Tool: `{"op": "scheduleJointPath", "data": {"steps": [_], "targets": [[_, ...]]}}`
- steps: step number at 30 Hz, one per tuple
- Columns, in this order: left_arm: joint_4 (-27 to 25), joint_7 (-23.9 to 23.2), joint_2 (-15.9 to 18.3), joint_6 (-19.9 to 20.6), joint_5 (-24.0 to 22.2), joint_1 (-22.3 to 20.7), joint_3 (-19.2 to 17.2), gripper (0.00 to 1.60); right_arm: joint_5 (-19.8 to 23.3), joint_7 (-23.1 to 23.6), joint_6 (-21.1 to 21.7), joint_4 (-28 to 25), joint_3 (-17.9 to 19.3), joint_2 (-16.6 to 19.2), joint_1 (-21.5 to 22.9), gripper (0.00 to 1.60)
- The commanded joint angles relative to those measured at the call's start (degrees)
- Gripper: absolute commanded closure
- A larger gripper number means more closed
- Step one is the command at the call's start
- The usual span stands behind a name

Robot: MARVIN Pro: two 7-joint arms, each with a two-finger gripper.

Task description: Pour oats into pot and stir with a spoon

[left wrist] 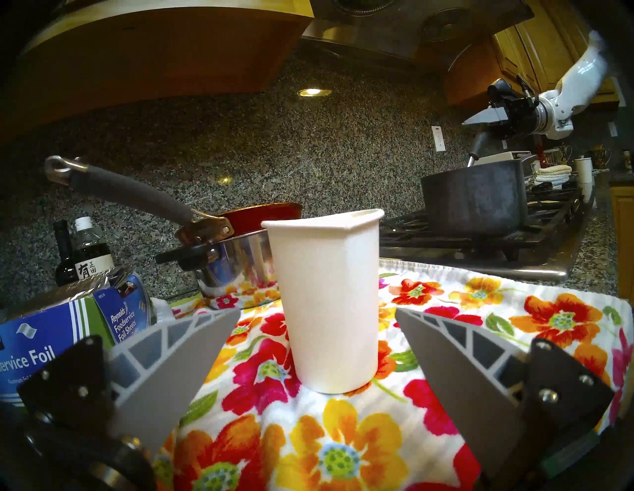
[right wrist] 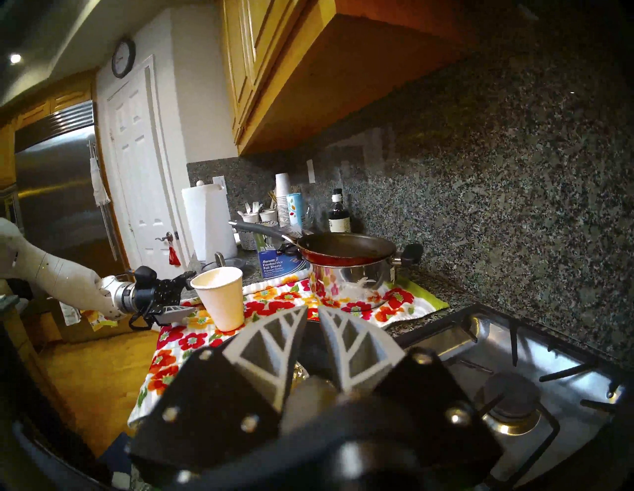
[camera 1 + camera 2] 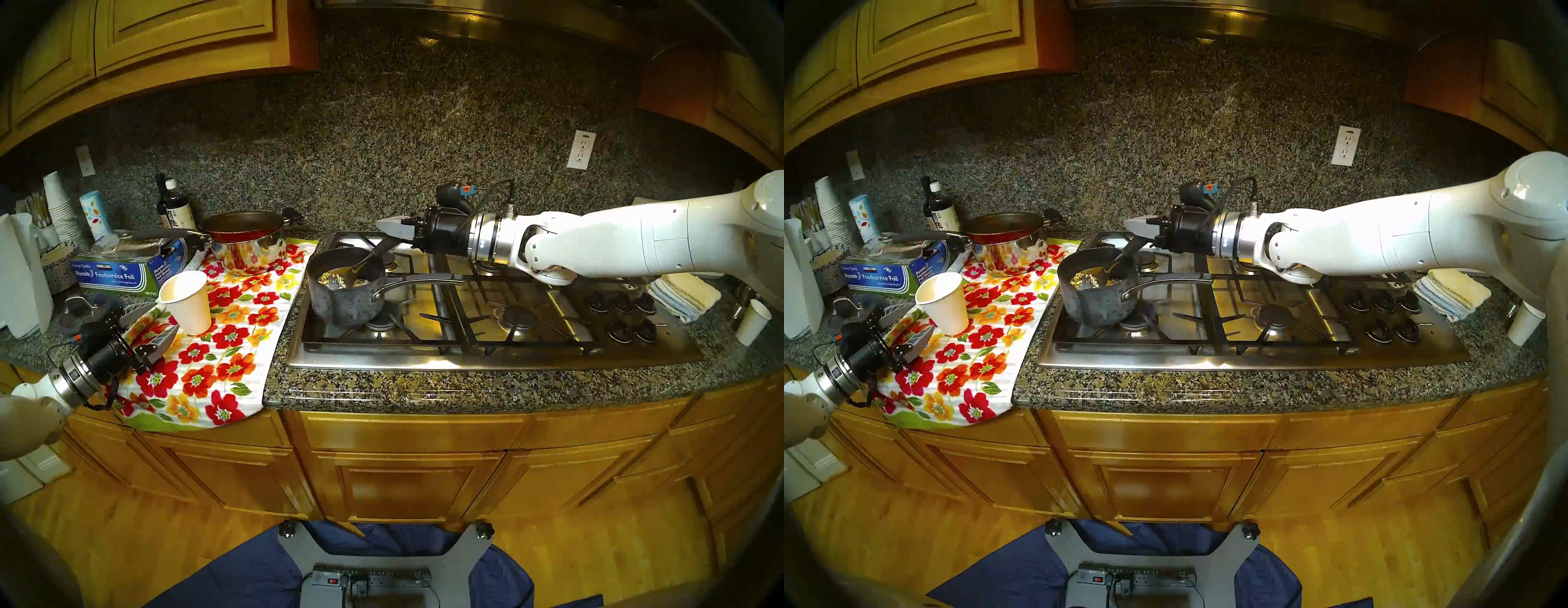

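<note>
Stirring now: my right gripper [image 3: 392, 228] pinches the spoon [image 3: 368, 262] handle, bowl down among oats [image 3: 329, 278] inside the pot [image 3: 345, 293] on the stove; next, slow circles clear of the wall.

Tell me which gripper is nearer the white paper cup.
Left. The left gripper sits open just beside the cup on the floral towel; the right gripper is over the pot, holding the spoon.

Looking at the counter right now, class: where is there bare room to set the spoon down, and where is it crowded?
Free: the floral towel in front of the paper cup, and the granite strip before the cooktop. Crowded: the back left corner around the foil box and stacked pans.
</note>
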Motion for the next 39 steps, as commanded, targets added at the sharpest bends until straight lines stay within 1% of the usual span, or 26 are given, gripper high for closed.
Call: {"op": "scheduleJointPath", "data": {"steps": [1,7,17,22,23,25,26,27,29,30,35,36,37,38,39], "targets": [[0.0,-5.6,0.8,-0.1,0.0,-0.5,-1.8,0.0,-3.9,3.1,2.7,3.1,0.3,-0.6,6.5,1.6],[0.0,-6.2,0.8,-0.1,-0.2,-0.1,-2.3,0.0,-5.7,5.2,5.4,5.4,0.2,-1.5,7.6,1.6],[0.0,-6.2,0.8,-0.1,-0.1,0.8,-3.3,0.0,-6.7,8.7,8.3,11.6,1.3,-4.8,6.5,1.6],[-0.1,-5.9,0.8,-0.1,0.1,1.2,-3.7,0.0,-7.3,10.2,8.8,14.9,1.8,-6.9,5.5,1.6],[-0.1,-5.9,0.8,-0.1,0.1,1.2,-3.7,0.0,-7.3,10.2,8.8,14.9,1.8,-6.9,5.5,1.6],[-0.1,-6.0,0.8,-0.1,0.1,1.5,-4.1,0.0,-7.4,11.1,9.0,17.2,2.1,-8.2,4.4,1.6],[-0.1,-6.0,0.8,-0.1,0.1,1.5,-4.1,0.0,-7.4,11.1,9.0,17.2,2.1,-8.2,4.4,1.6],[-0.2,-5.8,0.8,-0.1,0.2,1.7,-4.3,0.0,-7.3,11.4,9.2,18.7,2.4,-9.2,3.7,1.6],[-0.2,-5.9,0.8,-0.1,0.1,1.8,-4.4,0.0,-7.2,11.8,9.3,20.1,2.7,-10.1,3.1,1.6],[-0.2,-5.9,0.8,-0.1,0.1,1.8,-4.4,0.0,-7.2,11.8,9.3,20.1,2.7,-10.1,3.1,1.6],[-0.2,-6.2,0.8,-0.1,0.1,2.4,-5.1,0.0,-6.7,13.6,9.8,23.5,3.8,-12.4,2.0,1.6],[-0.2,-5.7,0.8,-0.1,0.3,2.5,-5.2,0.0,-6.7,14.0,9.8,23.7,3.9,-12.6,1.9,1.6],[-0.1,-6.5,0.8,-0.1,-0.1,2.6,-5.3,0.0,-6.6,14.4,9.9,23.9,4.1,-12.7,1.9,1.6],[-0.2,-6.0,0.8,-0.1,0.2,2.8,-5.5,0.0,-6.6,14.8,9.9,24.0,4.2,-12.8,1.9,1.6],[-0.2,-6.5,0.8,-0.1,0.0,2.9,-5.6,0.0,-6.5,15.3,9.9,24.1,4.3,-12.9,1.9,1.6]]}}
